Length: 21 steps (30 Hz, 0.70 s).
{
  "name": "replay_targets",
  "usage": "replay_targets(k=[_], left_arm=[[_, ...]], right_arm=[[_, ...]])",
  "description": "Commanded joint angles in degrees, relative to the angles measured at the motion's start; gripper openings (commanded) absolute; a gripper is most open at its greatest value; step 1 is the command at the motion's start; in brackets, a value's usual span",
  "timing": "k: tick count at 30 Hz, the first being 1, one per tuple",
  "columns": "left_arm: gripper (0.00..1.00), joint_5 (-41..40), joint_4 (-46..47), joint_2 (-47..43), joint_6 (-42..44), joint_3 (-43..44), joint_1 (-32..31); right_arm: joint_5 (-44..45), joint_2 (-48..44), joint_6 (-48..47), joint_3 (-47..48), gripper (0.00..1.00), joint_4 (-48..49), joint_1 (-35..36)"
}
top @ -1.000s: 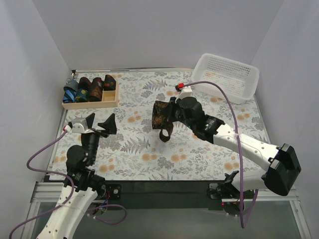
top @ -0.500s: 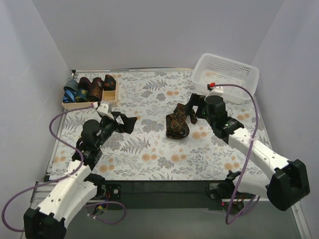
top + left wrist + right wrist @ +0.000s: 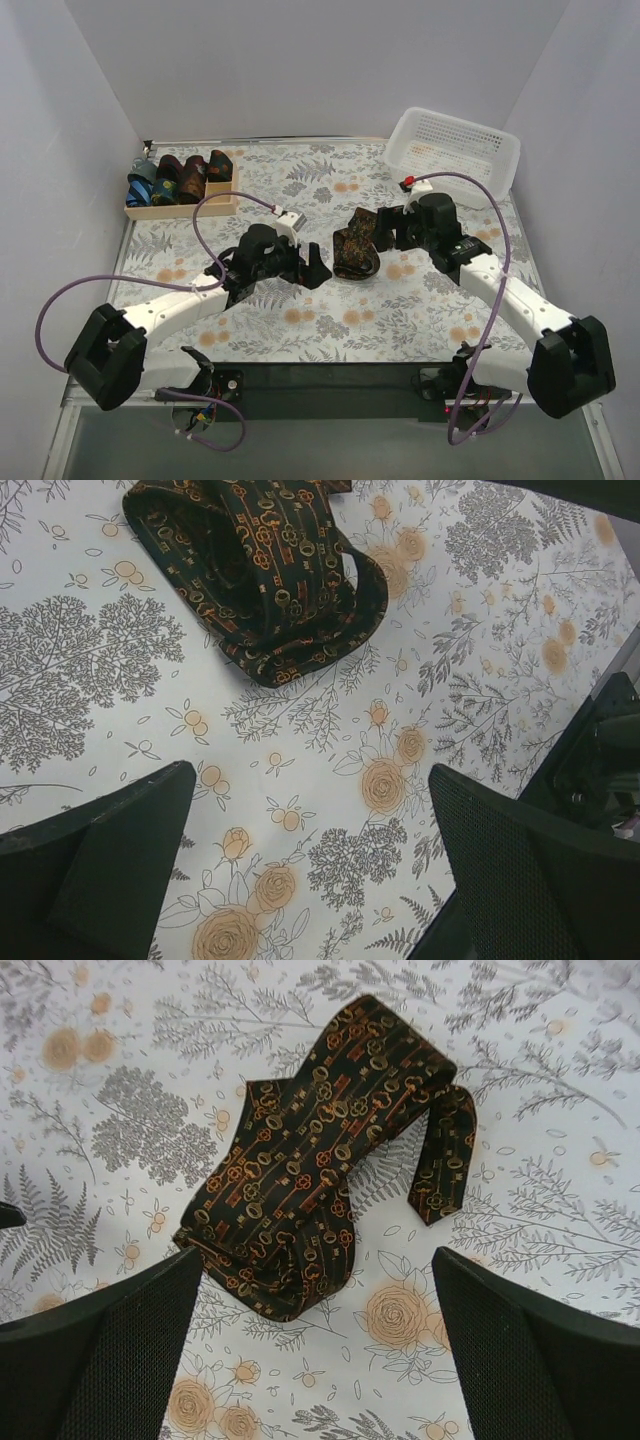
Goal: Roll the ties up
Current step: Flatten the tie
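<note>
attention was drawn to one long narrow necktie (image 3: pixel 320 1160) of dark brown-black fabric, patterned with small orange key-like motifs, which was found lying in a loose heap near the middle of the white floral tablecloth (image 3: pixel 300 330). it was folded over itself in slack layers, with a narrow end bent out to one side; no tight roll had been formed. the left gripper (image 3: pixel 310 780) was held well above the table to the side of the heap, its jaws spread wide and nothing caught between them. the right gripper (image 3: pixel 318 1255) was poised at the other side of the heap, its jaws likewise set wide apart and empty, so the necktie was gripped by neither claw. several rolled ties (image 3: pixel 185 178), blue, maroon and dark, were seen packed side by side in a shallow wooden tray (image 3: pixel 180 210) at the far left corner, well apart from both claws, and a white plastic mesh basket (image 3: pixel 440 175) was set at the far right corner.

the step in hand was judged to be the taking up of this necktie for rolling, with the rolling itself not yet begun. for the next move, the heap would probably need to be straightened: one end pinched by one claw and the length drawn flat, so that a roll could be started from an end. care would be called for, since layered fabric could be caught double or a fold dragged along.
</note>
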Motion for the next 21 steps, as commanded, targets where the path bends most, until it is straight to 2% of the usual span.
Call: replay_targets(k=[1, 4, 8, 14, 21], left_arm=[[0.98, -4.5, 3.0, 2.4, -1.3, 1.8, -2.4], [0.98, -6.1, 5.4, 4.9, -0.1, 2.1, -4.3], [0.98, -10.7, 6.3, 11.5, 5.8, 3.7, -8.9], [0.98, -16.8, 7.5, 17.9, 19.0, 6.2, -11.5], [0.98, -17.3, 11.4, 23.2, 34.3, 6.3, -13.5]], right_arm=[[-3.2, 5.4, 1.7, 4.0, 0.86, 1.3, -0.7], [-4.1, 9.2, 4.2, 4.8, 0.86, 2.2, -1.3], [-7.2, 10.7, 5.5, 4.2, 0.85, 4.2, -2.9], [-10.3, 7.7, 6.3, 0.0, 0.85, 7.2, -4.0], [-11.6, 2.4, 6.3, -4.6, 0.85, 8.2, -4.6]])
